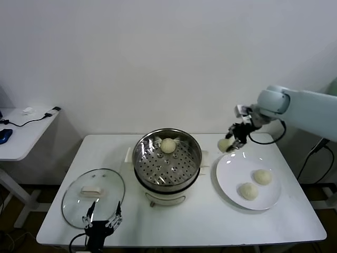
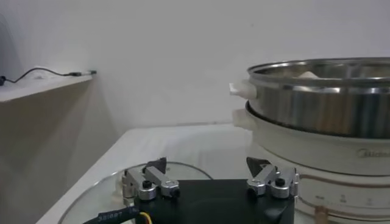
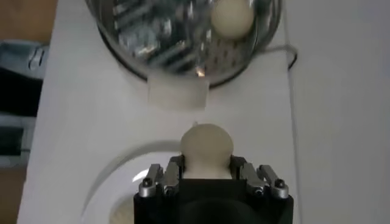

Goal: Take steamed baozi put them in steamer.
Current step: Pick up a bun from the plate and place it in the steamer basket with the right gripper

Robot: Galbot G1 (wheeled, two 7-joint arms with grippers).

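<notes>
My right gripper is shut on a cream-white baozi, held in the air between the plate and the steamer. Its fingers press both sides of the bun. One baozi lies on the perforated tray at the back of the steamer; in the right wrist view that bun shows inside the steel pot. Two more baozi rest on the white plate. My left gripper waits open at the table's front left, by the glass lid.
A round glass lid with a white handle lies flat at the front left. The steamer's white side handle sticks out toward the plate. A side desk with cables stands left of the table.
</notes>
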